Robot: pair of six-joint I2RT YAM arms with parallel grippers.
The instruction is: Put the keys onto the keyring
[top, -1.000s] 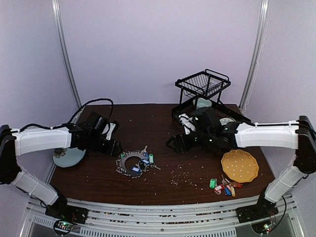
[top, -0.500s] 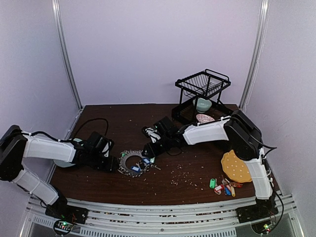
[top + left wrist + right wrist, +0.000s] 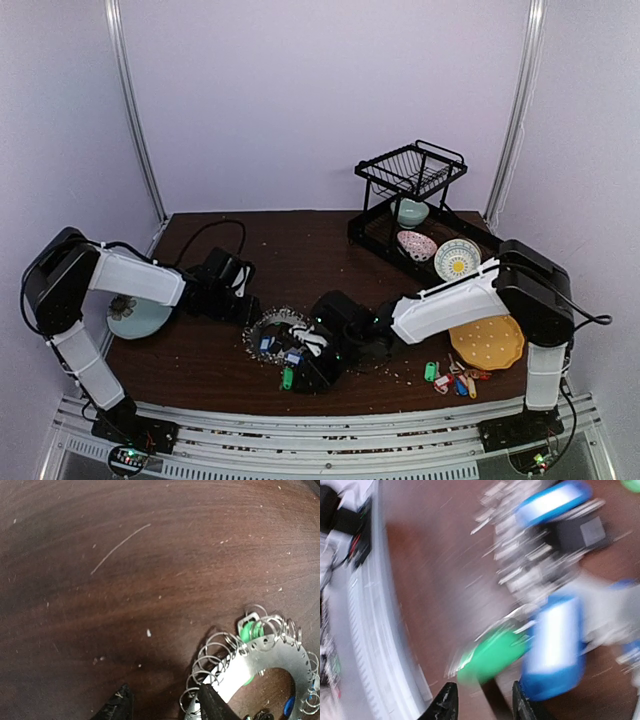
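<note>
The keyring [image 3: 262,325], a silver ring strung with wire loops and green and blue tagged keys, lies on the dark table left of centre. My left gripper [image 3: 243,305] stands open at its left edge. In the left wrist view its right fingertip [image 3: 212,705] touches the keyring's [image 3: 265,655] loops, with bare table between the fingers. My right gripper [image 3: 302,366] hovers low over the ring's near side, beside a green key [image 3: 286,378]. The right wrist view is blurred. There the right gripper [image 3: 485,702] is open just short of a green tag [image 3: 492,655] and a blue tag [image 3: 555,645].
A loose bunch of red, yellow and blue tagged keys [image 3: 455,380] lies at the front right by a yellow plate [image 3: 487,340]. A black dish rack [image 3: 410,170] with a bowl and plates stands at the back right. A pale plate [image 3: 135,315] sits at the left. Crumbs dot the table.
My right arm has swung from the table's right side across to the near side of the keyring, its fingers narrowing. My left gripper has shifted to the ring's left edge and closed a little.
</note>
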